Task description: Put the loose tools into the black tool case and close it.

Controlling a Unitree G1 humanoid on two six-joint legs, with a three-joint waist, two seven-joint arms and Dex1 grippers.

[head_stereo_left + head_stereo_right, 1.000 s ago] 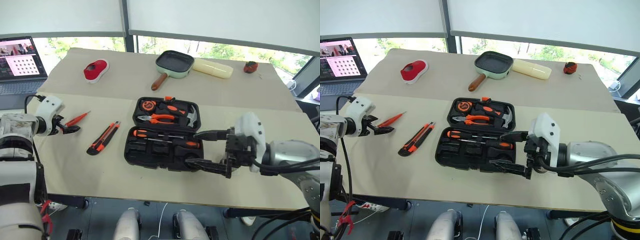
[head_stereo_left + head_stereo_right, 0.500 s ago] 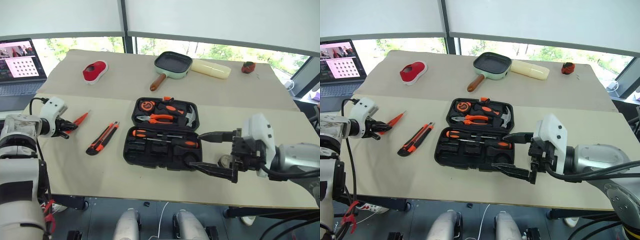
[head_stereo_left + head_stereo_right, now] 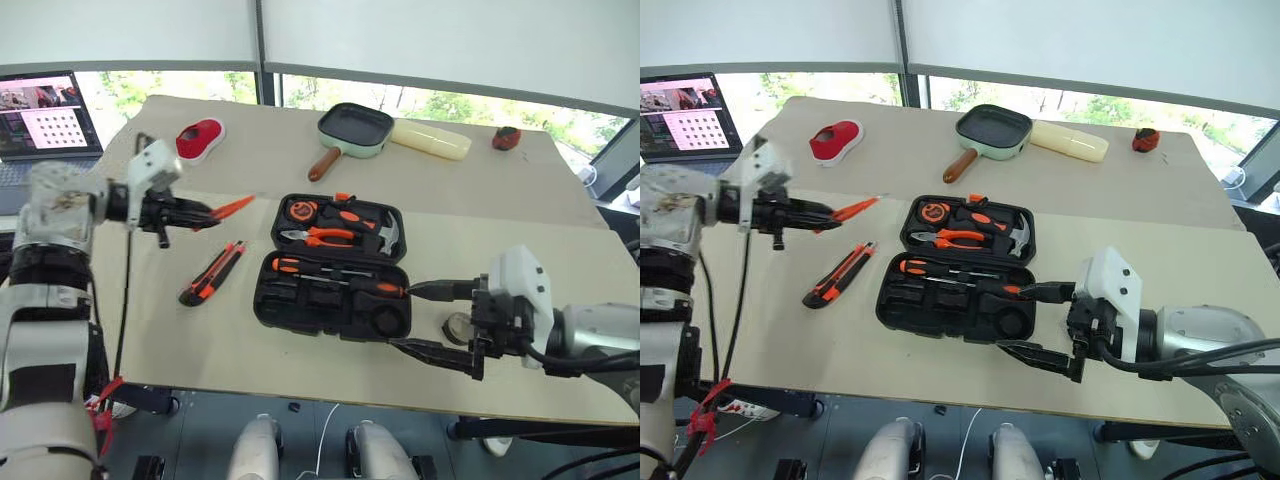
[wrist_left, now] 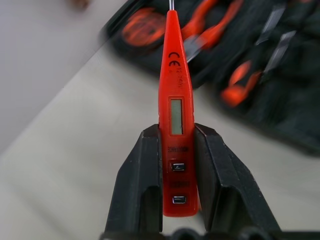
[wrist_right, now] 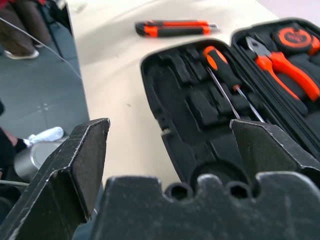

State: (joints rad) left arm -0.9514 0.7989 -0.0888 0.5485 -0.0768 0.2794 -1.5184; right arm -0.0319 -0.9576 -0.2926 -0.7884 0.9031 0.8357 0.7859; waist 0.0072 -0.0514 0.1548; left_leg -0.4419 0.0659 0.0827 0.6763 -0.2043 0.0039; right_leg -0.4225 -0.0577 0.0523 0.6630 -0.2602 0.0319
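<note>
The left hand (image 4: 177, 200) pinches the butt of a slim orange screwdriver (image 3: 231, 207), held in the air behind the knife (image 3: 210, 273) on the counter (image 3: 200, 340), left of the open case (image 3: 335, 265). The tool looks light, stiff and smooth, best gripped across its flat handle, as here. The right hand (image 3: 432, 318), spread wide and empty, hovers at the case's near corner beside the tape (image 3: 459, 327), which it partly hides.

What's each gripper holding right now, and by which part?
The left gripper pinches the orange tester screwdriver by its butt end, tip forward. The right gripper holds nothing.
</note>
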